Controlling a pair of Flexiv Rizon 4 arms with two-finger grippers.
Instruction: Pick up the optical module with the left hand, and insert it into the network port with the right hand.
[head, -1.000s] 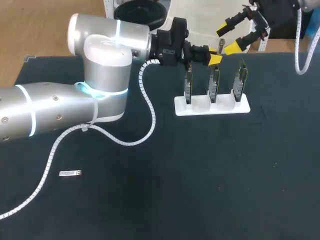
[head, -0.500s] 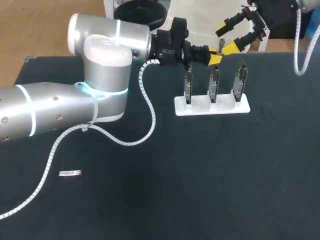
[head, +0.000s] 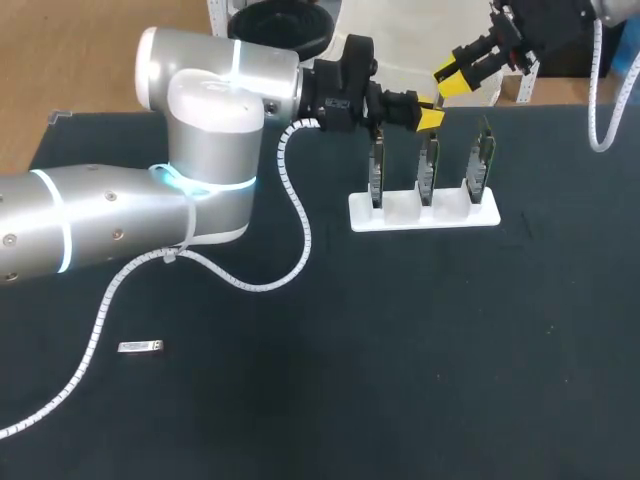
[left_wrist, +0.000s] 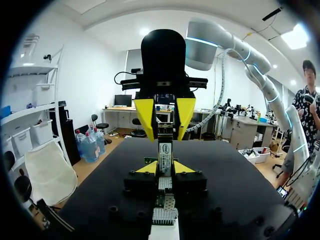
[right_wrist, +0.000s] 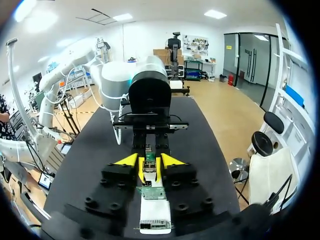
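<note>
The optical module (left_wrist: 165, 150), a slim metal bar with a label, stands between both grippers above the board stand. My left gripper (left_wrist: 165, 169) is shut on its near end. In the left wrist view my right gripper (left_wrist: 165, 120) comes from the far side, and its yellow fingers (left_wrist: 146, 114) are closing around the module's other end. The right wrist view shows my right gripper (right_wrist: 150, 162) closing around the module (right_wrist: 149, 161), with the left gripper's black body (right_wrist: 150, 95) straight ahead. In the head view the left gripper (head: 430, 116) and the right gripper (head: 453, 79) meet above the middle circuit board (head: 428, 165).
A white stand (head: 423, 213) holds three upright green circuit boards, directly under the grippers. A second small module (head: 140, 346) lies on the black table at the front left. My left arm's cable (head: 297, 215) loops across the mat.
The right gripper's fingers, spread wide a second ago, are closing around the module's upper end. The left arm and its grip have not moved.
</note>
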